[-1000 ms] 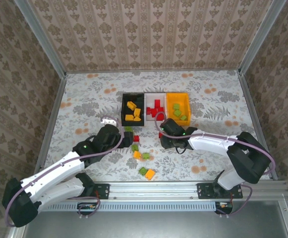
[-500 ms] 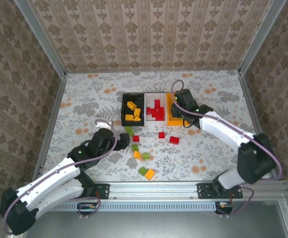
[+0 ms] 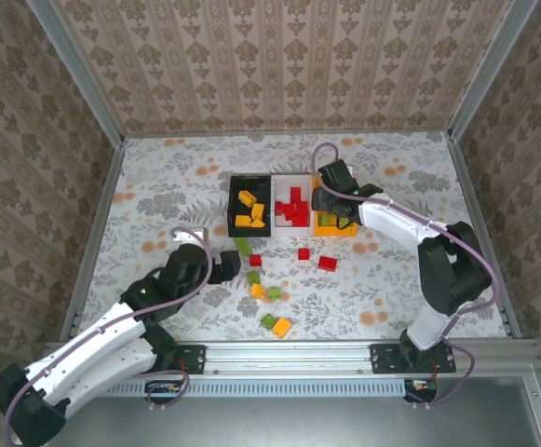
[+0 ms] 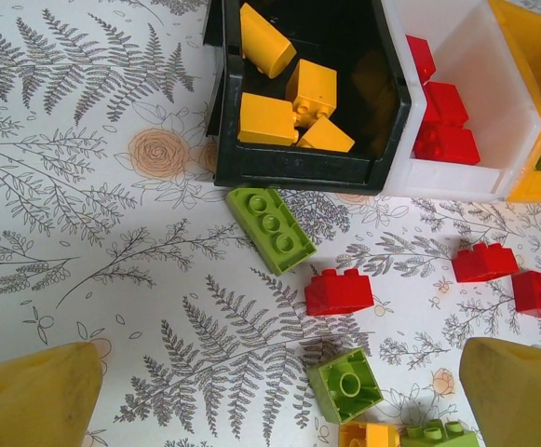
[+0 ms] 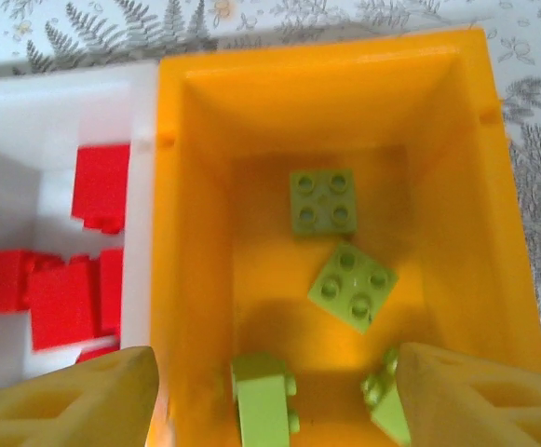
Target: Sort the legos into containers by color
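The containers stand joined in a row: a black bin (image 3: 234, 207) with orange legos, a white bin (image 3: 293, 179) with red ones, and an orange bin (image 3: 347, 197) with green ones. My right gripper (image 3: 324, 201) hovers over the orange bin (image 5: 205, 233), open, with a green brick (image 5: 264, 402) lying in the bin below its jaws. Loose legos lie in front of the bins: a long green brick (image 4: 270, 230), red bricks (image 4: 339, 291) (image 4: 483, 262), and an overturned green brick (image 4: 349, 385). My left gripper (image 3: 223, 266) (image 4: 279, 410) is open above them, holding nothing.
More loose bricks lie nearer the front rail, among them a green brick (image 3: 268, 322) and an orange brick (image 3: 281, 327). Two red bricks (image 3: 304, 253) (image 3: 327, 264) sit right of the cluster. Metal rails and patterned walls border the flowered table (image 3: 158, 186).
My right gripper rose from the table near the red bricks, travelled to the orange bin and opened there. My left arm barely moved.
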